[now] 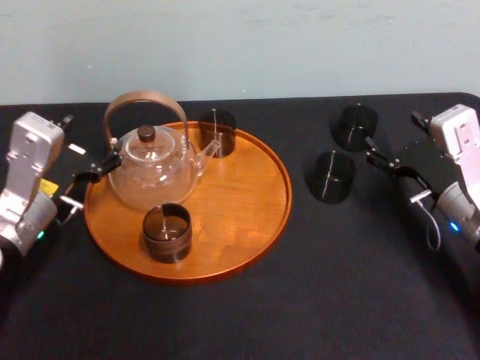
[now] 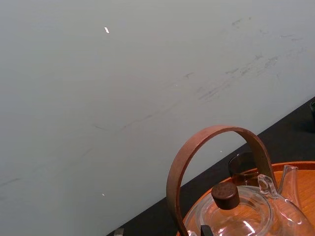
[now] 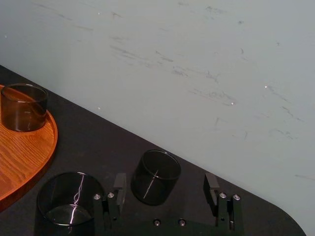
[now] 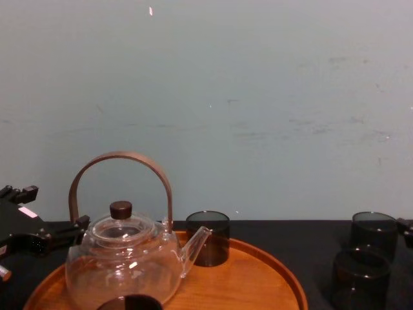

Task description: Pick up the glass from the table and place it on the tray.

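Two dark smoked glasses stand on the black table (image 1: 315,285) at the right: a far glass (image 1: 355,126) and a nearer glass (image 1: 331,176). My right gripper (image 1: 380,154) hovers open just right of them. In the right wrist view the far glass (image 3: 156,176) stands just ahead of the gap between the fingers (image 3: 119,184), untouched, with the nearer glass (image 3: 69,201) off to one side. The round wooden tray (image 1: 247,202) carries a clear glass teapot (image 1: 150,172) and two more glasses (image 1: 166,232) (image 1: 217,131). My left gripper (image 1: 101,161) rests open beside the teapot.
The teapot's tall brown handle (image 1: 144,101) arches over it at the tray's left. The tray's front right part (image 1: 240,180) is bare wood. A pale wall (image 4: 258,97) rises right behind the table's back edge.
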Tool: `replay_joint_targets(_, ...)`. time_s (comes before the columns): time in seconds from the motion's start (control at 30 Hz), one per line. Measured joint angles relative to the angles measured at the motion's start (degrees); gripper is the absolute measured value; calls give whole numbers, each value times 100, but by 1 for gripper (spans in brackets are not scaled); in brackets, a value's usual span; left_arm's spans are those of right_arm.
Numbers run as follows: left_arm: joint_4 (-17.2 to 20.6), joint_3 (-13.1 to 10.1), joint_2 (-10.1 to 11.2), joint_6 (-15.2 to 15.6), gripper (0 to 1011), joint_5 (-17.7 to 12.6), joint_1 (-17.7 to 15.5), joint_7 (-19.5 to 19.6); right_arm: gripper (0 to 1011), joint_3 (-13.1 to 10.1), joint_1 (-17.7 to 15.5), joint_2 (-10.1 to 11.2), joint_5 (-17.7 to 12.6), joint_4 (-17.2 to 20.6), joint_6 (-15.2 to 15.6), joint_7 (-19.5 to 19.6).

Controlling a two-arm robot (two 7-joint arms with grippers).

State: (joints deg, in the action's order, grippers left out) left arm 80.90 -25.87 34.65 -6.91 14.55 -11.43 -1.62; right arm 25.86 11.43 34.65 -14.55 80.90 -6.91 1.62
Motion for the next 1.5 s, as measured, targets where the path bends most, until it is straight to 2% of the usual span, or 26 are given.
replay_joint_targets(1.33, 0, 0, 0, 0, 1009, 0, 0, 0, 1003, 0, 0, 0, 0, 0, 0, 0)
replay_joint_targets(1.5, 0, 0, 0, 0, 1009, 0, 0, 0, 1002, -109, -113, 69, -155, 149, 63, -309)
